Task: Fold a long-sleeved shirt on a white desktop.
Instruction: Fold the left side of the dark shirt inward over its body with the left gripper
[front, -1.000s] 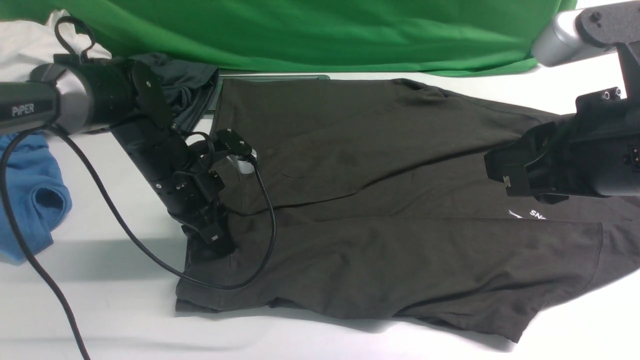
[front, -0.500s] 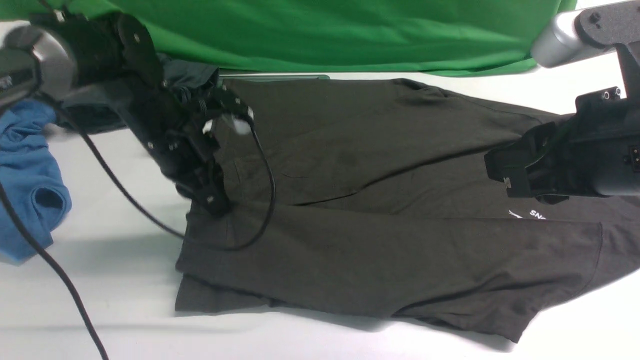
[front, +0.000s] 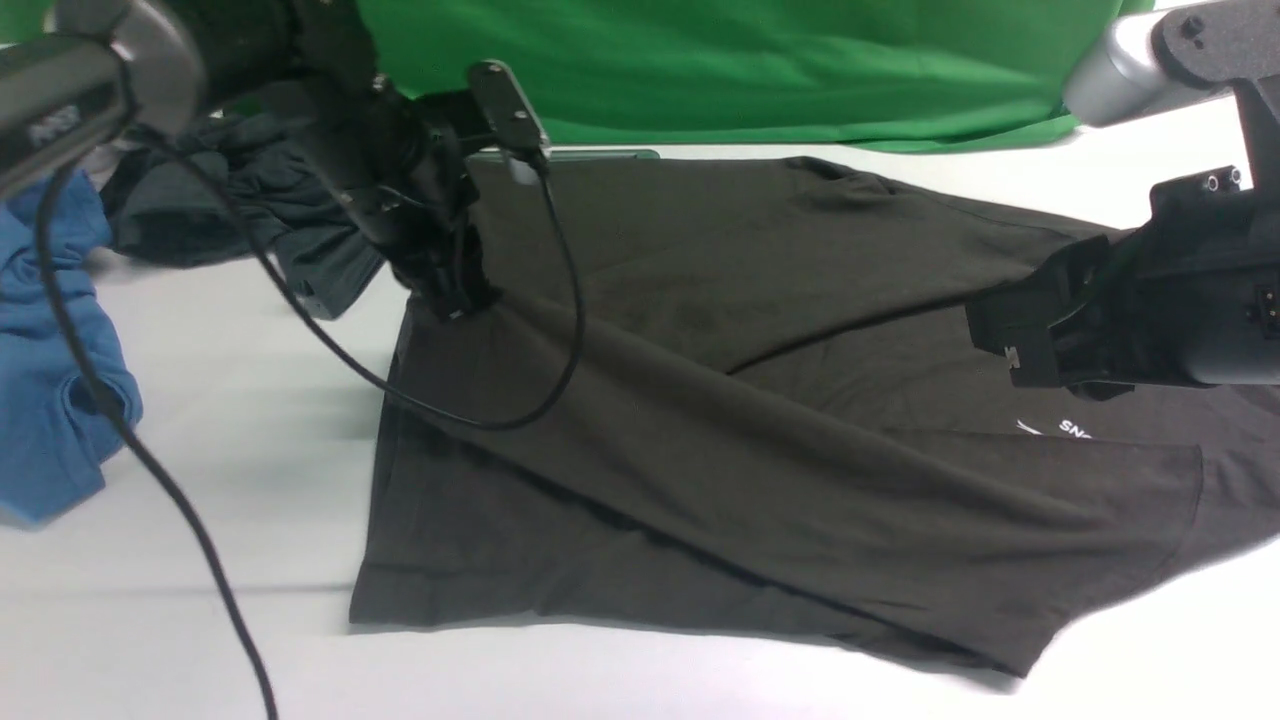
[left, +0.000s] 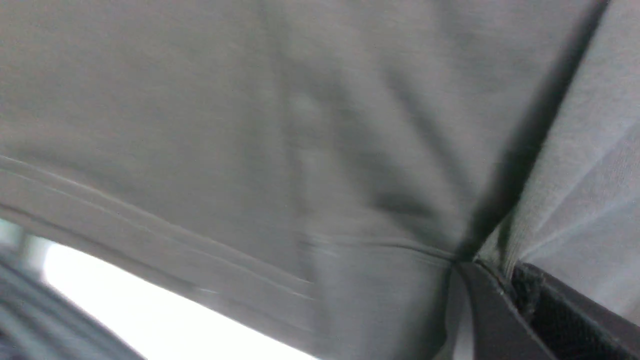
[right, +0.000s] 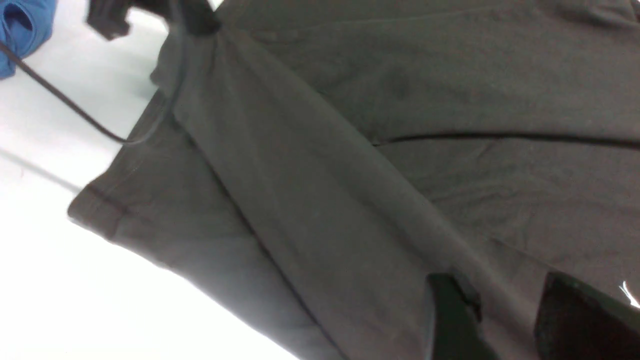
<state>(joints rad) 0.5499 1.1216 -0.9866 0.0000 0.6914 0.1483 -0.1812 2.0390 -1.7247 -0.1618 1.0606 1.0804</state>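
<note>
Only "SNO" lettering we read, mid-right on dark charcoal knit shirt; left pincer, upper left, clenches its fabric; right pincer: cannot tell.

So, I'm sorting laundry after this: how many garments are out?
3: the long-sleeved shirt spread mid-table, a dark-grey garment bunched far left, a blue garment at the left edge. The left arm may hide more.

Black left gripper, silver-grey arm link, looping cable.
</note>
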